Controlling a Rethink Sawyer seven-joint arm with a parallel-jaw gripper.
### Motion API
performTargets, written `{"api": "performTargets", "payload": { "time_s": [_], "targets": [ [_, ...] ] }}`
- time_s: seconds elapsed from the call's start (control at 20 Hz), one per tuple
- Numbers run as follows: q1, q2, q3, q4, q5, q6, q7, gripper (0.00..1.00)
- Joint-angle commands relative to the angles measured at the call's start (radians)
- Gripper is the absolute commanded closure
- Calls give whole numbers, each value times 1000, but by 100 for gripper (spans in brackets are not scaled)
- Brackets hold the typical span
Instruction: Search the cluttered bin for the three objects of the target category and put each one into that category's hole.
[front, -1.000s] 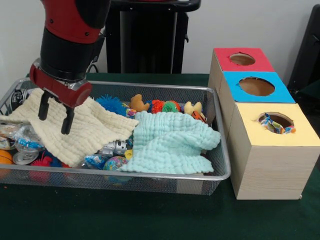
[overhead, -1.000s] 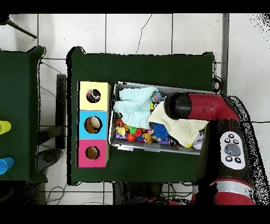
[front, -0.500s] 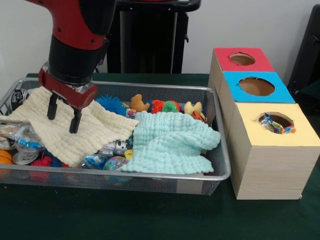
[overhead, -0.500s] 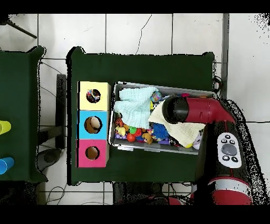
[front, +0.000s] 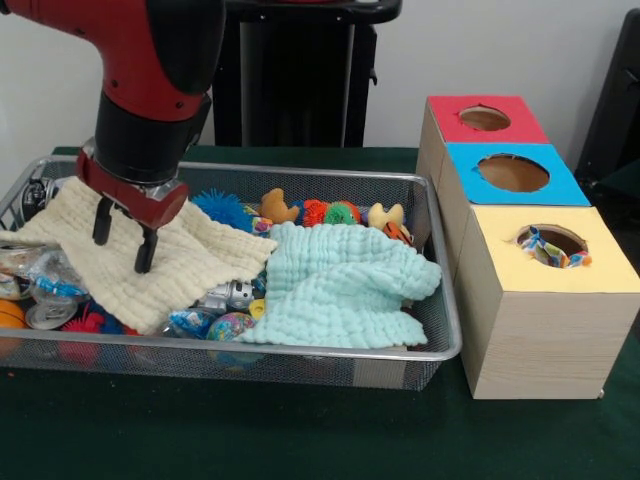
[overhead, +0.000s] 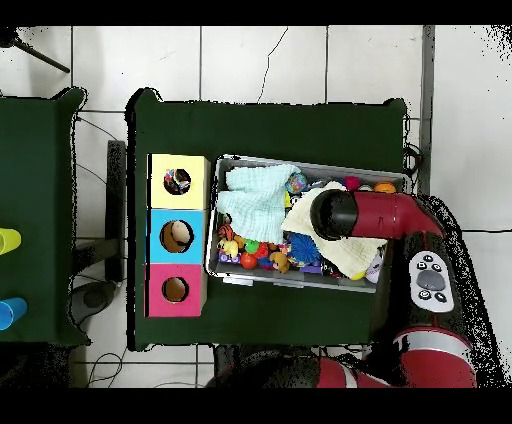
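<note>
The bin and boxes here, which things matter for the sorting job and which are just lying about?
For the job:
- wire bin
- toys in it, such as the spiky blue ball
- red box, blue box, yellow box
- hand, open

Lying about:
- cream cloth and mint cloth covering toys

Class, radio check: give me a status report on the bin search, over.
Black end effector open, empty, hovering over cream waffle-weave cloth. Toys mostly buried in wire mesh bin. Mint green cloth also covers items. Yellow-topped box hole holds something colourful.
</note>
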Motion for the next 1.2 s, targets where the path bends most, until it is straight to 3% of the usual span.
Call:
{"api": "performTargets", "payload": {
  "time_s": [0.05, 0.45, 0.5, 0.95, 1.1, 1.2],
  "targets": [
    [-1, 80, 9, 87, -23, -101, 86, 0],
    [11, 98, -12, 98, -25, -160, 84, 0],
    [14, 99, -16, 99, -24, -170, 81, 100],
    [13, 74, 14, 103, 2, -104, 28, 100],
    [73, -5, -26, 106, 19, -104, 97, 100],
    [104, -88, -19, 108, 43, 16, 43, 100]
  ]
}}
